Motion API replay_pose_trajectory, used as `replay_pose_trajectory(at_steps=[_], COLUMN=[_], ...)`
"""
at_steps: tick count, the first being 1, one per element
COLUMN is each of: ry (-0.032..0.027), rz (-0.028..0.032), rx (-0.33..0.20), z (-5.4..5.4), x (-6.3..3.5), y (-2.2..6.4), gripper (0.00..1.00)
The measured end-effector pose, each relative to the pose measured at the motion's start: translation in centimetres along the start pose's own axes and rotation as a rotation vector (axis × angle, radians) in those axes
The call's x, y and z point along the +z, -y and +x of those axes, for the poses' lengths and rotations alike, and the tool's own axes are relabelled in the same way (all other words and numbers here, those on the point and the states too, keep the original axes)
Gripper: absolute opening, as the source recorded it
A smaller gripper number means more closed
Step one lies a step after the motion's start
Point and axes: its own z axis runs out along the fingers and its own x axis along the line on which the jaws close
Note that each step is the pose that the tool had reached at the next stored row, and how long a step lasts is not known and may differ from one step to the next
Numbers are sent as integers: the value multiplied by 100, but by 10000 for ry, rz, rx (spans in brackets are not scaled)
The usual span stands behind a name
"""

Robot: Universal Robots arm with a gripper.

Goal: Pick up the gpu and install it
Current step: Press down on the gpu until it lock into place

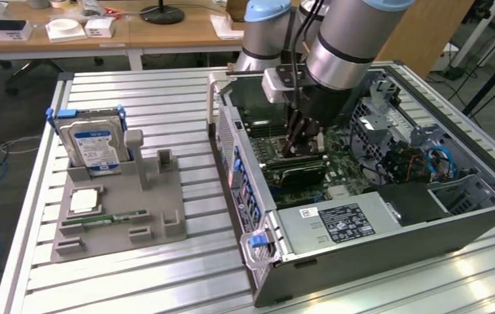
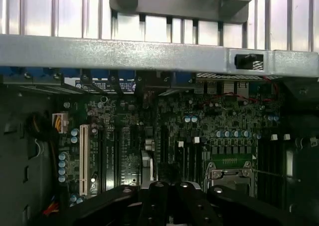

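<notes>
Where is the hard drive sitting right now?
The hard drive stands upright in the grey holder on the exterior view's left, beside the open computer case, with the memory stick lying nearer the camera.

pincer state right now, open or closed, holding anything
pincer: closed, down inside the open computer case over the motherboard; whether it grips the gpu cannot be told.
</notes>
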Motion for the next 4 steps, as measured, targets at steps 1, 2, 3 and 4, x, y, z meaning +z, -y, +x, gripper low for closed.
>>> replay_pose_trajectory(at_steps=[1, 2, 3, 4], ry=[0, 0, 0, 0], rz=[-1, 0, 0, 0], rx=[0, -1, -1, -1], z=[0, 0, 0, 0], x=[0, 0, 0, 0], y=[0, 0, 0, 0], gripper=[11, 11, 11, 11])
